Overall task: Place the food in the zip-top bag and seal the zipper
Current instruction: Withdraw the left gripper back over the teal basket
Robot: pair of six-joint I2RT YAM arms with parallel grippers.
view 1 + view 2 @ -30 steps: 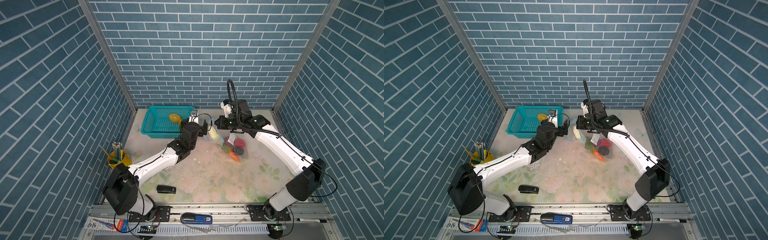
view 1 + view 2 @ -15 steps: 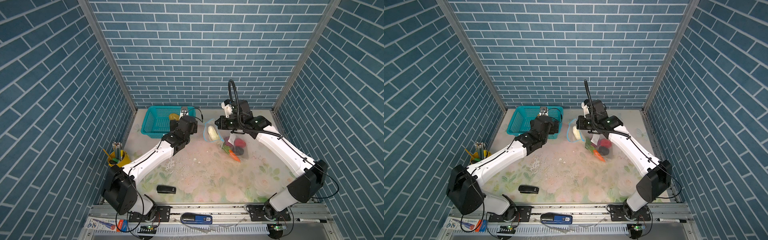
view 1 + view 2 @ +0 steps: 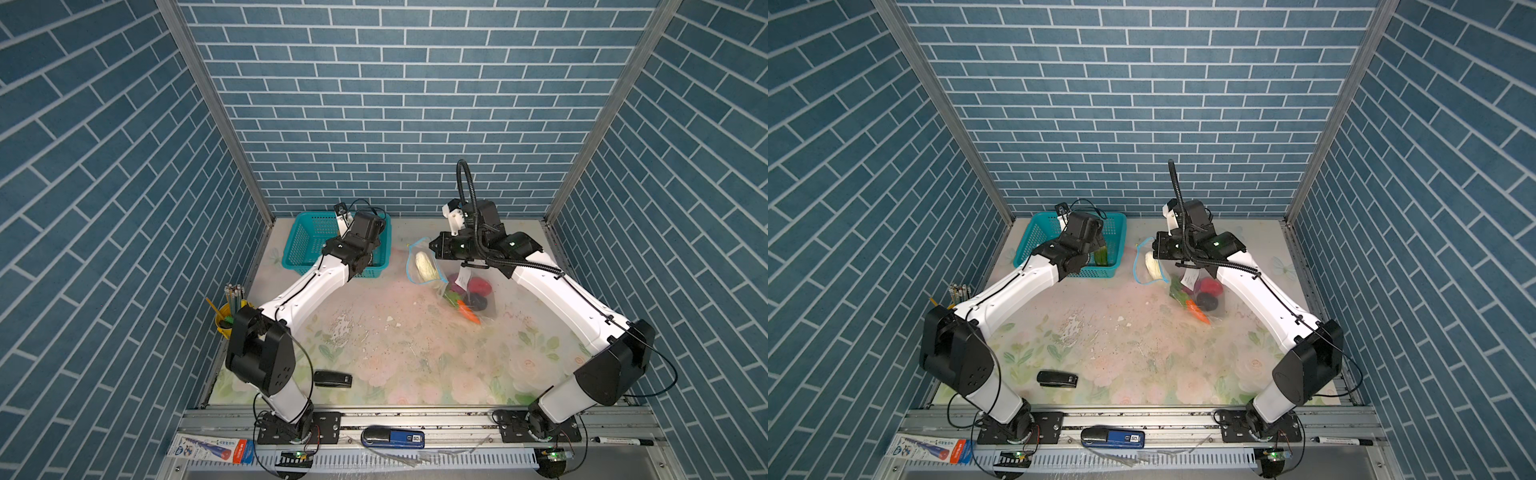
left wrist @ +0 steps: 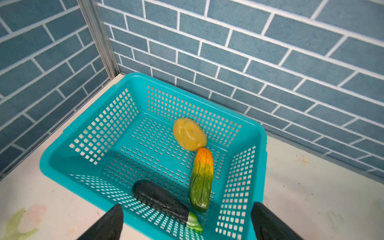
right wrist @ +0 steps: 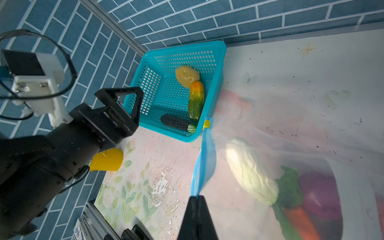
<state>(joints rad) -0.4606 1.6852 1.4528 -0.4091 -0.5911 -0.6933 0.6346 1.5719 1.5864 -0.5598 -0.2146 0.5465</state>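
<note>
The clear zip-top bag (image 3: pixel 478 299) lies right of centre, its mouth lifted. My right gripper (image 5: pixel 195 198) is shut on its light blue zipper (image 5: pixel 204 158); the yellow slider (image 5: pixel 206 124) sits at the strip's far end. Inside the bag are a white cabbage (image 5: pixel 251 172), a purple onion (image 5: pixel 320 195), a carrot (image 5: pixel 301 220) and green leaves. My left gripper (image 4: pixel 187 204) hangs open and empty over the teal basket (image 4: pixel 87 149). In that basket lie a yellow potato (image 4: pixel 189 134), a green-orange piece (image 4: pixel 201 178) and a dark eggplant (image 4: pixel 160 199).
The basket (image 3: pixel 299 257) stands at the back left against the wall. A yellow pencil cup (image 3: pixel 226 320) is at the left edge. A black stapler (image 3: pixel 332 379) lies near the front, and a blue one (image 3: pixel 392 438) on the front rail.
My left gripper has pulled back from the bag mouth and swung left over the basket. The cabbage now lies inside the bag. The right gripper has stayed put on the zipper.
</note>
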